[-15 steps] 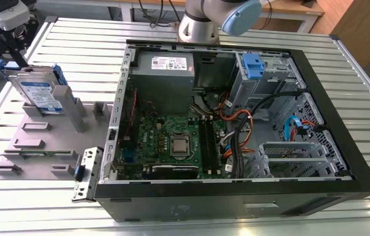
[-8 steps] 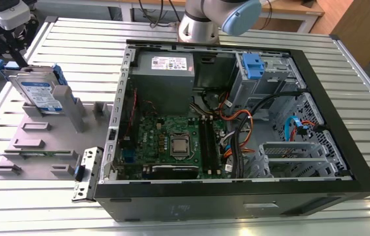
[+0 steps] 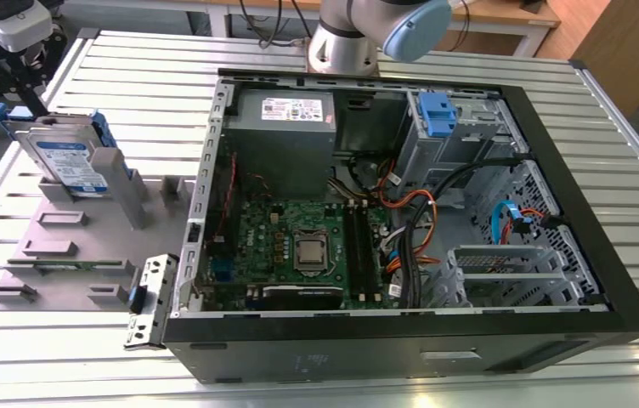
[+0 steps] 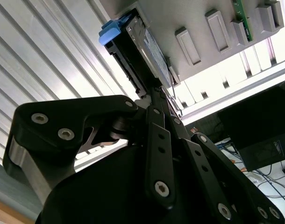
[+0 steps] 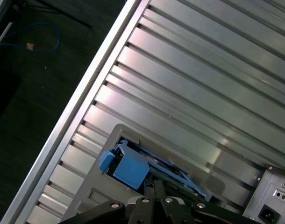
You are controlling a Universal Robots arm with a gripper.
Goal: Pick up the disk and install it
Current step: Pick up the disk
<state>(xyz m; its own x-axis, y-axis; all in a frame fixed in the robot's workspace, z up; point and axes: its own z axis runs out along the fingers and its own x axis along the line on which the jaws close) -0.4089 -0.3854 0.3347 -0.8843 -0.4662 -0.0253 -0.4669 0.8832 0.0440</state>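
Ext. view's left: gripper (image 3: 23,98) sits at the top corner of the disk (image 3: 70,157), which stands on edge, leaning a bit, in a slot of the grey holder (image 3: 70,246) on the slatted metal table (image 3: 70,357), well apart from the drive bay. The ext. view gives the disk's blue-and-white label face w/ blue carrier round it. The second wrist view gives its dark edge and blue end tab, plus a green board strip (image 4: 243,18) slotted in the holder. The first wrist view gives the blue tab from above, w/ dark floor and a blue cable (image 5: 39,35) beyond the table edge. In both wrist views the gripper tip is right at the disk's end; can't tell if it's open, shut or gripping. Centre of ext. view: open PC case (image 3: 591,255) lying flat, w/ grey power supply (image 3: 285,127) at the back and motherboard (image 3: 296,246) in front of it. Arm base (image 3: 353,38) stands behind the case. Further right, a blue bracket (image 3: 435,115) sits in the drive bay, w/ cables running below it.
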